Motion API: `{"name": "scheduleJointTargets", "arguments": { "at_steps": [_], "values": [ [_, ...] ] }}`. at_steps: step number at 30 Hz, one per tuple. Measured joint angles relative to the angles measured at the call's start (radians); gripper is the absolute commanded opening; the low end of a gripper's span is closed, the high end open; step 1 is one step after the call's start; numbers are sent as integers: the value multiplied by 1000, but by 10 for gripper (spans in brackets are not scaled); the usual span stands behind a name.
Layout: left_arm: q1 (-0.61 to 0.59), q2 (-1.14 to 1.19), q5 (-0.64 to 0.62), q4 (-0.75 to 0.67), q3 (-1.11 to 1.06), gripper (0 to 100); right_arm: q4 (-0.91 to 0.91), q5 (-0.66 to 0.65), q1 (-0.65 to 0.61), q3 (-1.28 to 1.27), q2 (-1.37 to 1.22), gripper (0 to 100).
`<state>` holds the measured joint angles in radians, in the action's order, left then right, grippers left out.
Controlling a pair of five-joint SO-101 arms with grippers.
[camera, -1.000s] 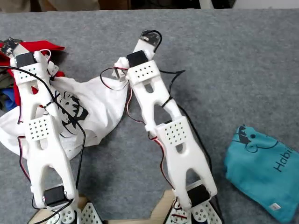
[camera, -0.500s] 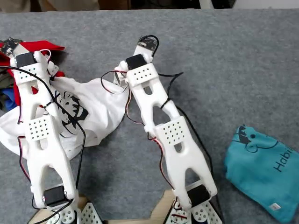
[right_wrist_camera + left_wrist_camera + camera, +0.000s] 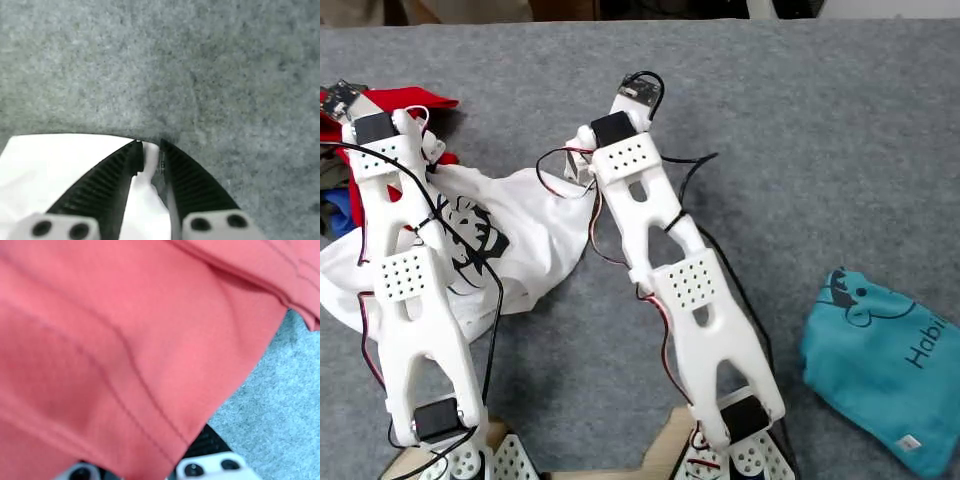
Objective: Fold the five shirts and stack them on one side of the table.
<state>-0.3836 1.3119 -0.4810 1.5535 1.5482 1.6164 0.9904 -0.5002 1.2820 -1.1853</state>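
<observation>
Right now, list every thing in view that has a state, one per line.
white shirt, unfolded, crumpled, one edge pinched by the right gripper
red shirt, unfolded, bunched up
teal shirt, folded, lying alone on the table
right gripper, shut on the white shirt

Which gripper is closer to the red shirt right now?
Left. The left gripper is directly above the red shirt, close over its fabric. The right gripper is farther off toward the table's middle, shut on an edge of the white shirt.
</observation>
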Motion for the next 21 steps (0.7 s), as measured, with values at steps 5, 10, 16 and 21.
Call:
{"name": "scheduleJointTargets", "arguments": {
  "at_steps": [5,10,16,21],
  "values": [
    [0,0,0,0,0,19,0,0,0,0,0,72],
    [0,0,0,0,0,19,0,0,-14,0,0,72],
    [0,0,0,0,0,19,0,0,-17,0,-3,69],
    [0,0,0,0,0,19,0,8,-17,0,-3,21]
  ]
}}
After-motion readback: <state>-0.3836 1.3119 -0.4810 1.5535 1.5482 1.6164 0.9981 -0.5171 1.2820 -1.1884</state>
